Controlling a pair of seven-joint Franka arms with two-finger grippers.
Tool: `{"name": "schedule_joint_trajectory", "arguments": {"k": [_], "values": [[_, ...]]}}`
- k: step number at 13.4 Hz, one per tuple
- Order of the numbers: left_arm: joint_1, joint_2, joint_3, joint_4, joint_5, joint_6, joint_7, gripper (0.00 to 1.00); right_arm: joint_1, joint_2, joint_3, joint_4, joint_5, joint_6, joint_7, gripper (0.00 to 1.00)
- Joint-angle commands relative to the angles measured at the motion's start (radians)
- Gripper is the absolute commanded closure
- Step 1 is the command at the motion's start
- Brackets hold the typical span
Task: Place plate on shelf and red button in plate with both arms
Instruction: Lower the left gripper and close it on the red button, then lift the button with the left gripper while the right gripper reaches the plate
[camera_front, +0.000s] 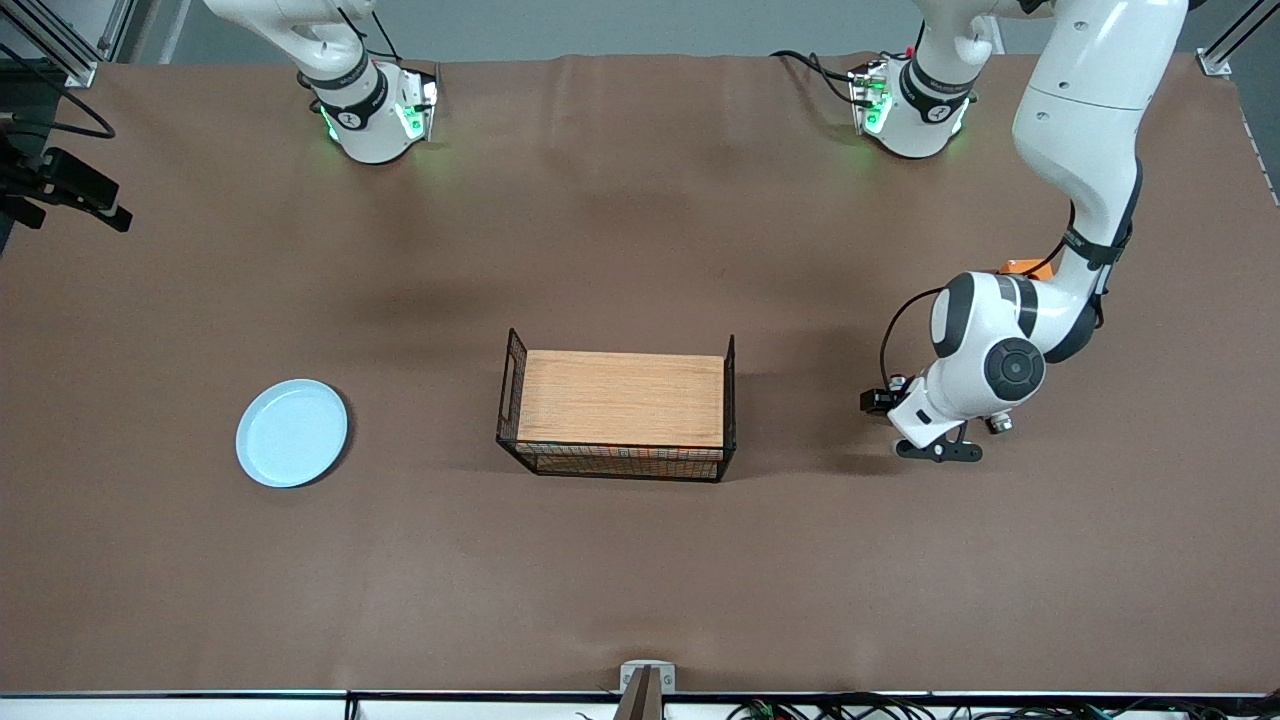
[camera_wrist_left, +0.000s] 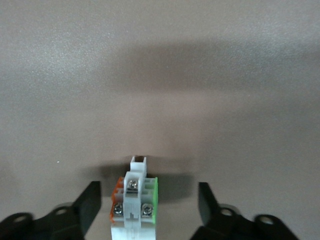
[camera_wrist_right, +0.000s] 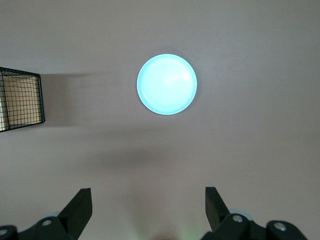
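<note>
Toward the right arm's end of the surface, at about nine o'clock from the rack (camera_front: 620, 412), the plate (camera_front: 292, 432) lay flat and untouched. High over it the right pincer (camera_wrist_right: 148, 210) waited, spread wide and empty. At about three o'clock from the rack, the left pincer (camera_wrist_left: 149, 206) was set low, its fingers (camera_wrist_left: 90, 202) partly parted on either side of the red button (camera_wrist_left: 134, 202), apart from it. Closure should be kept centred and gentle, so the small piece is not tipped.
</note>
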Motion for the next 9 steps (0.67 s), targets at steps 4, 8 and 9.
{"name": "schedule_joint_trajectory", "arguments": {"k": [4, 8, 9], "values": [[0.002, -0.003, 0.0, -0.018, 0.016, 0.015, 0.008, 0.57, -0.009, -0.02, 0.002, -0.011, 0.012, -0.002, -0.011, 0.0], [0.002, -0.005, 0.002, -0.016, 0.016, 0.015, 0.006, 0.7, -0.01, -0.017, 0.001, -0.006, 0.012, -0.007, -0.01, 0.0], [0.004, -0.006, 0.002, -0.016, 0.016, 0.015, 0.006, 0.7, -0.012, -0.015, 0.001, 0.001, 0.012, -0.009, -0.01, 0.0]]}}
